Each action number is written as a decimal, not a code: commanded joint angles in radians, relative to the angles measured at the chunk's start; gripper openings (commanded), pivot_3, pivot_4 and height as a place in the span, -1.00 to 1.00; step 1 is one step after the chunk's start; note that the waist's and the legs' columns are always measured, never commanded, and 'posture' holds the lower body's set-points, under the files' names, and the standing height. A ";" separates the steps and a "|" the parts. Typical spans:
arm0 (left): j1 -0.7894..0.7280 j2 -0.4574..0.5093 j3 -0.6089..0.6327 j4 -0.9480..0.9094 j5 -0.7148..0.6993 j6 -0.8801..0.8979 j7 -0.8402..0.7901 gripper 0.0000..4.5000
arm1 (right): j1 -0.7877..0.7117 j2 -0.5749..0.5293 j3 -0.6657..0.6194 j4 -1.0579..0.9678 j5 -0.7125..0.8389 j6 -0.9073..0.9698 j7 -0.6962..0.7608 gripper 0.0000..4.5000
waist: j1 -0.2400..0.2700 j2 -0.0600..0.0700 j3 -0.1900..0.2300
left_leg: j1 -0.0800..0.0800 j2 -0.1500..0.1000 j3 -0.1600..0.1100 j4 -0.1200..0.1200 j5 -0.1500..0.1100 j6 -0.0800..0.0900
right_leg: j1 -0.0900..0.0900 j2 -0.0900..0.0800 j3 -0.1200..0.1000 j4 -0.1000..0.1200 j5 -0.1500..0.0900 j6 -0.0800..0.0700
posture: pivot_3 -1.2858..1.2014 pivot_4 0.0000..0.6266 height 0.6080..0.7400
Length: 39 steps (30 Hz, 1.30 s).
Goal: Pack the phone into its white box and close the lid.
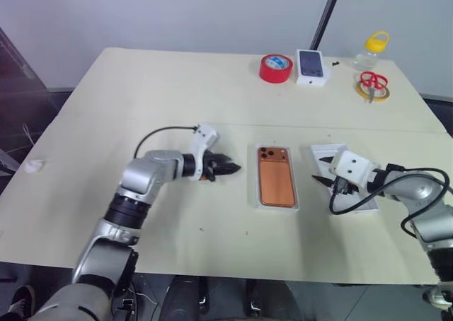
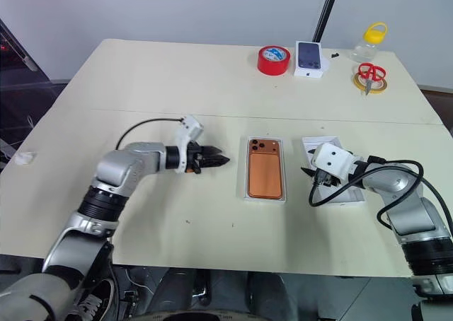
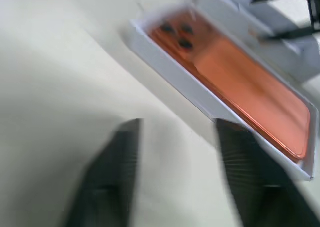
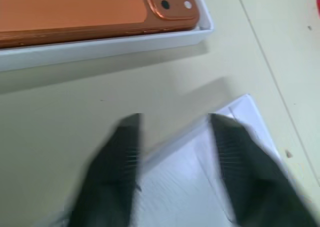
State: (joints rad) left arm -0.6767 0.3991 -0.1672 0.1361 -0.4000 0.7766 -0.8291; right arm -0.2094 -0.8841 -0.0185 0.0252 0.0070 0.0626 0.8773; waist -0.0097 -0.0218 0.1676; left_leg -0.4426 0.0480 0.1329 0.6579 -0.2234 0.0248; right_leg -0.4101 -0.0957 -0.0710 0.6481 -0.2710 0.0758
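Right end effector (image 2: 308, 175) fingers apart over the lid (image 2: 352, 192), long axis at an angle to the phone (image 2: 265, 172) in the white box (image 2: 246, 167) leftward; left end effector (image 2: 219, 159) likewise apart.

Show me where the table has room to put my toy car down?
Bare patches: the wide far-left stretch of the table, left of the red tape roll, and the near edge in front of the white box holding the phone. The far right corner, with scissors and bottle, is crowded.
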 commanded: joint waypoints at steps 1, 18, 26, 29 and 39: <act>0.019 0.063 0.052 -0.038 -0.008 -0.125 -0.101 0.99 | -0.020 0.044 -0.096 -0.034 0.073 0.125 -0.072 1.00 | -0.001 0.000 0.000 | 0.000 0.000 0.000 0.000 0.000 0.000 | 0.000 0.000 0.000 0.000 0.000 0.000 | 0.03 -0.52 0.90; 0.187 0.228 0.135 0.059 -0.032 -0.680 -0.557 0.99 | 0.004 0.135 -0.241 -0.511 0.427 1.191 -0.329 1.00 | -0.008 0.004 0.000 | 0.000 0.000 0.001 -0.007 -0.001 0.000 | -0.004 -0.002 0.002 -0.001 -0.001 -0.003 | 0.03 -0.52 0.90; 0.232 0.245 0.138 0.011 -0.035 -0.689 -0.601 0.99 | -0.159 0.109 -0.177 -0.454 0.474 1.423 -0.335 1.00 | -0.002 0.004 0.000 | -0.002 0.000 0.001 -0.007 0.000 0.001 | -0.006 -0.001 0.002 -0.001 -0.001 -0.003 | 0.03 -0.52 0.90; 0.254 0.242 0.145 -0.027 -0.047 -0.652 -0.573 0.99 | -0.176 0.100 -0.170 -0.445 0.496 1.480 -0.327 1.00 | -0.002 0.004 0.000 | -0.003 0.000 0.001 -0.007 0.000 0.001 | -0.007 -0.001 0.002 -0.001 -0.001 -0.003 | 0.03 -0.52 0.90; 0.358 0.224 0.131 -0.168 -0.053 -0.556 -0.455 1.00 | -0.149 0.080 -0.103 -0.411 0.480 1.484 -0.362 -0.50 | -0.005 0.004 0.000 | -0.003 0.000 0.001 -0.007 0.000 0.001 | -0.008 0.000 0.002 0.000 -0.001 -0.003 | 0.03 -0.52 0.90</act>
State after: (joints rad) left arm -0.3198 0.6236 -0.0432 0.0011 -0.4469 0.2140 -1.3031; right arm -0.3671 -0.8048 -0.1304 -0.3802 0.4926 1.5504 0.5245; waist -0.0147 -0.0179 0.1678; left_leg -0.4455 0.0480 0.1342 0.6510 -0.2238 0.0257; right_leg -0.4177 -0.0961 -0.0688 0.6482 -0.2716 0.0731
